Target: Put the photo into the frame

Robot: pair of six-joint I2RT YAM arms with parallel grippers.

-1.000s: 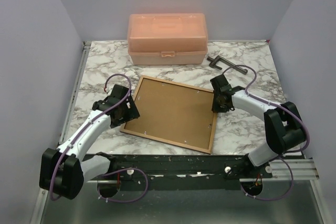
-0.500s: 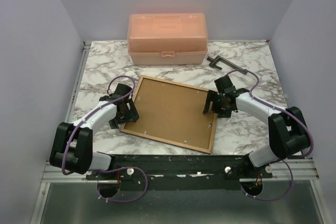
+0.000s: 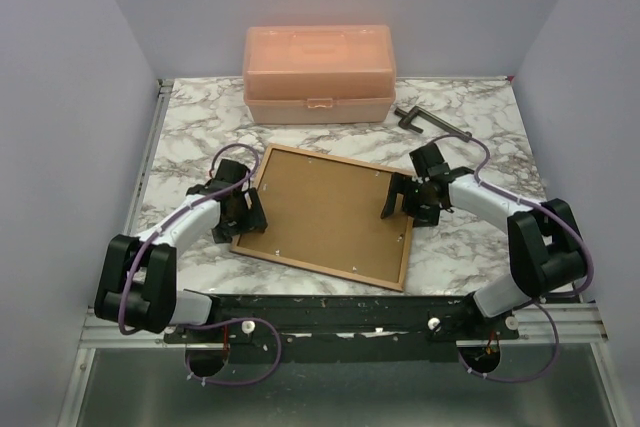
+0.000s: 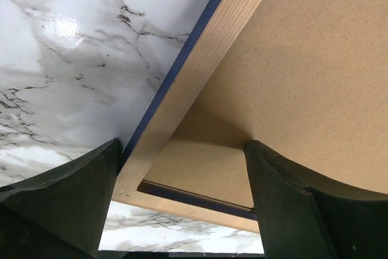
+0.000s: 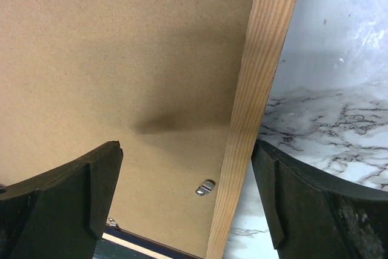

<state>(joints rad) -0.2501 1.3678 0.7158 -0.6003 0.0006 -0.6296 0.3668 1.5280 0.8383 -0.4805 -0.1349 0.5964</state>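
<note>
The frame (image 3: 340, 160) lies face down in the middle of the marble table, tan wood back up, with a brown backing board (image 3: 325, 212) sitting inside it. The photo is hidden. My left gripper (image 3: 240, 215) is open and straddles the frame's left rim near its near-left corner. In the left wrist view the wood rim (image 4: 200, 83) and the board (image 4: 303, 77) pass between the two fingers (image 4: 66, 192). My right gripper (image 3: 403, 202) is open over the right rim (image 5: 267, 59), one finger above the board (image 5: 121, 47) and the other above the marble. Neither gripper holds anything.
A peach plastic box (image 3: 318, 75) stands shut at the back of the table. A black metal clamp (image 3: 430, 123) lies behind the right arm. A small metal tab (image 5: 205, 187) sits on the board by the right rim. Grey walls close in three sides.
The right gripper has opened wide and shifted left over the frame's right rim. The left arm has lowered its gripper at the left rim.
</note>
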